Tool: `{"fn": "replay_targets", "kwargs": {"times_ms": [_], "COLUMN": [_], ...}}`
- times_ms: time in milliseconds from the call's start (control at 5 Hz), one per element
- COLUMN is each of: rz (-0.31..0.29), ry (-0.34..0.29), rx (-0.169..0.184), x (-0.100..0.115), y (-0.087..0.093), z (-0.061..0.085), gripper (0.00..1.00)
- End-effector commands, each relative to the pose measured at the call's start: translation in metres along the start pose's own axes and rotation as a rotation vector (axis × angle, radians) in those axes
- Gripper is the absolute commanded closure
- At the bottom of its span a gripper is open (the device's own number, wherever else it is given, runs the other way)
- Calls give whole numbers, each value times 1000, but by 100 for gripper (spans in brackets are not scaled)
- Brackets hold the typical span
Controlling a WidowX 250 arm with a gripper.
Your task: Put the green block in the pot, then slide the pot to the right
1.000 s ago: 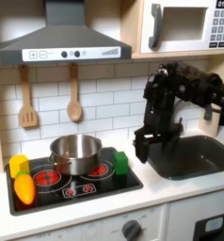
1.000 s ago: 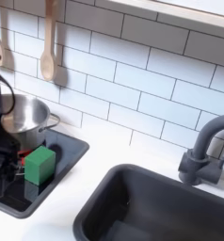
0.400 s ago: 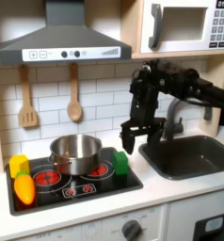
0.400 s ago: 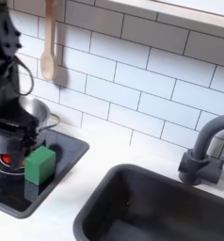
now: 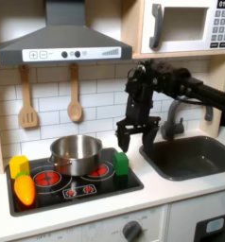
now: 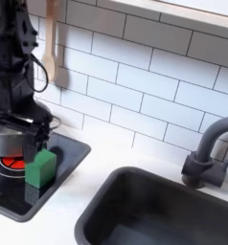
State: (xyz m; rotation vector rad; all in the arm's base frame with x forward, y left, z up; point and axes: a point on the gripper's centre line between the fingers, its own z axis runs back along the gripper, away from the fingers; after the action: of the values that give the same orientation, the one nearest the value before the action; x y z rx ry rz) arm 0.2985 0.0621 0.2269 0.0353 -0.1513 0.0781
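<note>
The green block (image 5: 121, 164) stands upright on the right edge of the black stovetop (image 5: 86, 189), just right of the pot (image 5: 77, 153). The pot is shiny silver and sits on the back of the stovetop with nothing showing inside. My gripper (image 5: 133, 140) hangs open a little above the block and slightly to the right of it in the first exterior view. In the second exterior view the green block (image 6: 40, 167) sits below the open gripper (image 6: 41, 134), whose fingers are apart and touch nothing.
A yellow block (image 5: 19, 166) and an orange carrot toy (image 5: 25, 189) lie at the stovetop's left edge. The dark sink basin (image 5: 195, 156) with its faucet (image 5: 171, 118) is to the right. Wooden utensils (image 5: 75, 95) hang on the tiled wall.
The arm swung left from the sink's edge to above the green block. The block and pot have not moved.
</note>
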Motion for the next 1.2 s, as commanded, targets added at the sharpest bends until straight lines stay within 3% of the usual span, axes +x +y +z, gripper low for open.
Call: {"fn": "replay_targets", "kwargs": {"times_ms": [0,1000], "rz": [-9,-39], "ry": [13,105], "rx": [5,9], "x": [24,42], "y": [-1,-1], "z": [-11,-54], "gripper": [0,0]}}
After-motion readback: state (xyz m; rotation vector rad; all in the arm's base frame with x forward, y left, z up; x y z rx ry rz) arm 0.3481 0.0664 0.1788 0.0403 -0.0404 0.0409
